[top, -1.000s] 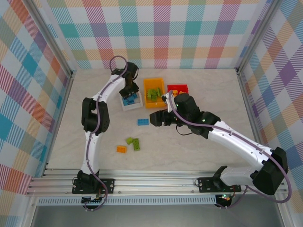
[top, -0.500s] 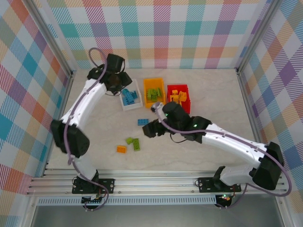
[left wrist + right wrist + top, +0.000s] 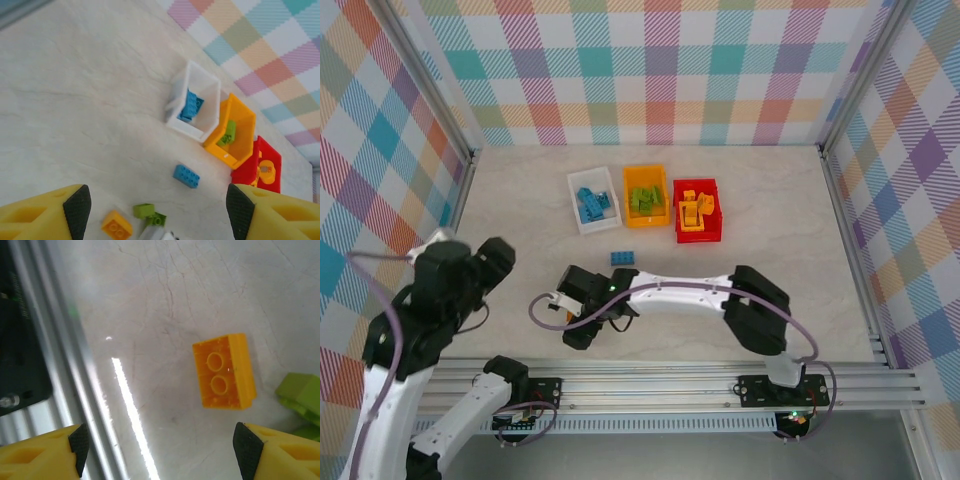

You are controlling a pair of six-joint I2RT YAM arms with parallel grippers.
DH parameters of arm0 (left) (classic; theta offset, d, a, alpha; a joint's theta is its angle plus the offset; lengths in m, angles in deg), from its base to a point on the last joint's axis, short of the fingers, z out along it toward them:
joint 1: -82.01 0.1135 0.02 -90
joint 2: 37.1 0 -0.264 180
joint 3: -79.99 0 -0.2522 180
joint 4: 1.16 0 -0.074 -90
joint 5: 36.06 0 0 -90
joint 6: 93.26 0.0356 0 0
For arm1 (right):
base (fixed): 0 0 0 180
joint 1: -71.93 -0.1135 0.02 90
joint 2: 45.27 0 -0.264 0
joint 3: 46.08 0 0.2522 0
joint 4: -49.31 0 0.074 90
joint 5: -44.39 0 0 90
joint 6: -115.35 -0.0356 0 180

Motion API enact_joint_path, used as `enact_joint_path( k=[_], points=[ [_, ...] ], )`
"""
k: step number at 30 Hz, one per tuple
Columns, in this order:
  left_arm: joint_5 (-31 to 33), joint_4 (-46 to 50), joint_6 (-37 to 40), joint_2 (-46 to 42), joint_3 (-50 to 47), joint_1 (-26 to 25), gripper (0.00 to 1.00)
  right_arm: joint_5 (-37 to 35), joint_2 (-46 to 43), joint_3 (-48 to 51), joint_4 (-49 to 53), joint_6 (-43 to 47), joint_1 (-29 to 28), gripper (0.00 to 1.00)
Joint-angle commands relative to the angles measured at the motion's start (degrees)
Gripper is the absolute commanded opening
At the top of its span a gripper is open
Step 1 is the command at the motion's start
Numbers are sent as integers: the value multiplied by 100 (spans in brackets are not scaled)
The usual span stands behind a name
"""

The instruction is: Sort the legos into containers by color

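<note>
Three bins stand in a row at the back: a white bin [image 3: 575, 190] with blue bricks, an orange bin [image 3: 646, 172] with green bricks, and a red bin [image 3: 698, 237] with yellow-orange bricks. A blue brick [image 3: 623, 258] lies loose in front of them. My right gripper [image 3: 577, 328] hangs open low over the front of the table. An orange brick [image 3: 225, 372] lies upside down just past its fingers, with a green brick [image 3: 300, 392] to the right. My left gripper [image 3: 492, 262] is open and empty, high at the near left. It looks down on the blue brick [image 3: 186, 176], two green bricks [image 3: 144, 210] and the orange brick [image 3: 117, 226].
The aluminium rail [image 3: 50, 365] of the table's front edge runs close to the right gripper's left finger. Plaid walls enclose the table on three sides. Bare tabletop [image 3: 800, 230] stretches to the right of the bins.
The left arm has drawn back from the white bin to the near left and risen. The right arm has swung from beside the red bin down to the loose bricks at the front.
</note>
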State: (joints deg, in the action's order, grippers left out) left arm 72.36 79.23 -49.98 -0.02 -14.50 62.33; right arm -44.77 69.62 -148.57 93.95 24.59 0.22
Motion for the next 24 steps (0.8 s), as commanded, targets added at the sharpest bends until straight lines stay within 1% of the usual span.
enact_joint_path(
  k=[1, 6, 13, 16, 19, 24],
  points=[
    [552, 890, -156, -292, -152, 50, 74, -288, 418, -661, 619, 491, 25, 77],
    [620, 1192, -250, -631, -153, 49, 74, -741, 979, -1179, 852, 594, 16, 76],
    [528, 1135, -250, -554, -117, 46, 74, -1135, 1527, -1685, 1150, 804, -23, 71],
    [479, 1081, -254, -527, -139, 44, 74, -1251, 1641, -1722, 1152, 795, -40, 64],
    [435, 1043, -256, -543, -178, 49, 74, -1303, 1668, -1704, 1079, 765, -41, 55],
    [323, 976, -240, -562, -214, 43, 73, -1279, 1603, -1706, 996, 718, -46, 42]
  ],
)
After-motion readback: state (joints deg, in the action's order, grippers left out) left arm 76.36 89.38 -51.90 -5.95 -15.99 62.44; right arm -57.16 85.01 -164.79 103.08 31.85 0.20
